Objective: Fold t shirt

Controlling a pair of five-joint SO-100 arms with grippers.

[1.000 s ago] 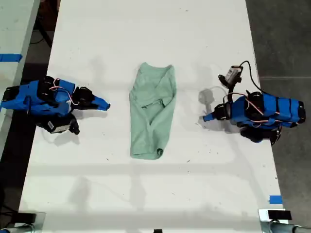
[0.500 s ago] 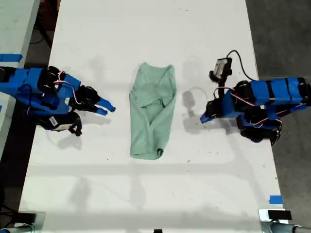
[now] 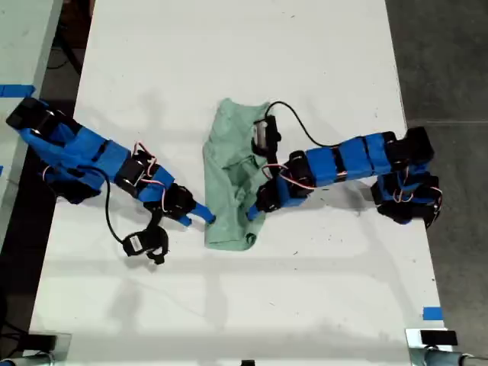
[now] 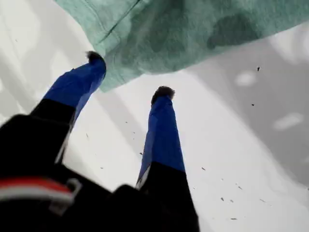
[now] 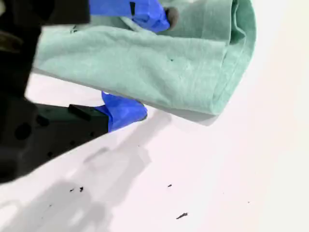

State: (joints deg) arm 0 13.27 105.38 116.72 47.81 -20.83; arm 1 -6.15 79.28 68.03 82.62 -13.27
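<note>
The wrinkled, pale mint-green fabric t shirt (image 3: 236, 174) is seen mid-tabletop (image 3: 320, 61), long axis running away from the exterior camera. Both parted grippers, first (image 4: 129, 75) and second (image 5: 145, 65), flank its near end.

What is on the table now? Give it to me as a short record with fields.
shirt: mint green, wrinkled, lying as a long strip
table: white
first gripper: open, tips at the shirt's edge on the exterior view's left
second gripper: open, jaws straddling the shirt's opposite edge
grasp: none closed yet
</note>
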